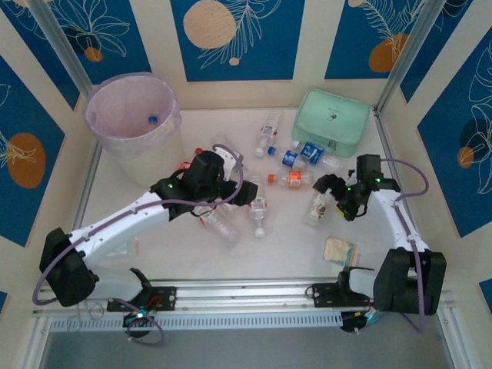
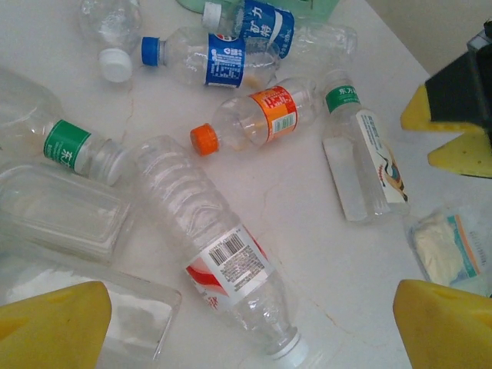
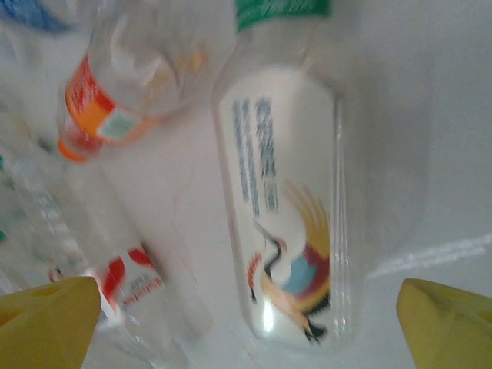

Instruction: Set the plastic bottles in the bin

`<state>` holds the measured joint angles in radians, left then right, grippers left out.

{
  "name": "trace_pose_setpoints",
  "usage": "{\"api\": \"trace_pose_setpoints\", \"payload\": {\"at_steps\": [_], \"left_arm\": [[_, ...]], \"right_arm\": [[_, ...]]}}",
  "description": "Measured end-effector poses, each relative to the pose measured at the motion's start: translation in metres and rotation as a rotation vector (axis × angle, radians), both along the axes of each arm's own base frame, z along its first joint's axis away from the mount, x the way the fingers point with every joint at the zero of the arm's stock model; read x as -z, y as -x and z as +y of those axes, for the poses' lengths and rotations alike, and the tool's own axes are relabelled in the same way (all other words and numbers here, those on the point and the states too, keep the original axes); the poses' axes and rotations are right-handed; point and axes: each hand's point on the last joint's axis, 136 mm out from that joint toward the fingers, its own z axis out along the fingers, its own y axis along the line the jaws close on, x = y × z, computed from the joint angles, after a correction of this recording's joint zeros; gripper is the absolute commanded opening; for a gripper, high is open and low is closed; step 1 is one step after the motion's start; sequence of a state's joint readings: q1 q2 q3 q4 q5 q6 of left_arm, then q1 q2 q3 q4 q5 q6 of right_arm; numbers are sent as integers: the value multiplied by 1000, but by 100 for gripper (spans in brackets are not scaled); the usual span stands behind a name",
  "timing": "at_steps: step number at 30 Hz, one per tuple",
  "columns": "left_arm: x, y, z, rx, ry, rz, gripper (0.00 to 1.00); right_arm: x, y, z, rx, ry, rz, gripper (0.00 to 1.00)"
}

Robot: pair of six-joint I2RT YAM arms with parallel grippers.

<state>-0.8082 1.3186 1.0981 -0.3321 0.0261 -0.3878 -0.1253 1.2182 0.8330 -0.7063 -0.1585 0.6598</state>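
While a blue-capped bottle point(image 1: 152, 119) already lies in the bin point(image 1: 142, 150) at the far-left corner, the rest sit scattered mid-table, so we're at the pick-up. Jaws spread wide, the left gripper point(image 2: 246, 330) straddles a ribbed bottle point(image 2: 231, 261) with a red-and-white barcode label. Equally wide, the right gripper point(image 3: 247, 319) brackets the crane-picture bottle point(image 3: 284, 207). Next, I reckon: drop, pinch the body, carry binward. Its green neck band point(image 2: 340, 94) reads "东方"; the blue-labelled bottle point(image 2: 223, 61) has unclear white characters.
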Motion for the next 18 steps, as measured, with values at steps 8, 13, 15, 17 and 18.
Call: {"api": "trace_pose_setpoints", "payload": {"at_steps": [8, 13, 15, 17, 18], "left_arm": [[0, 7, 10, -9, 15, -2, 94], [1, 8, 8, -2, 25, 9, 94], [1, 8, 8, 0, 26, 11, 94], [1, 8, 8, 0, 27, 11, 94], [1, 8, 8, 0, 27, 11, 94]], "right_arm": [[17, -34, -27, 52, 31, 58, 98], [22, -69, -45, 0, 140, 85, 72], [29, -79, -44, -43, 163, 100, 72], [39, -86, -38, -92, 178, 124, 72], [44, -89, -36, -109, 179, 131, 72]]}}
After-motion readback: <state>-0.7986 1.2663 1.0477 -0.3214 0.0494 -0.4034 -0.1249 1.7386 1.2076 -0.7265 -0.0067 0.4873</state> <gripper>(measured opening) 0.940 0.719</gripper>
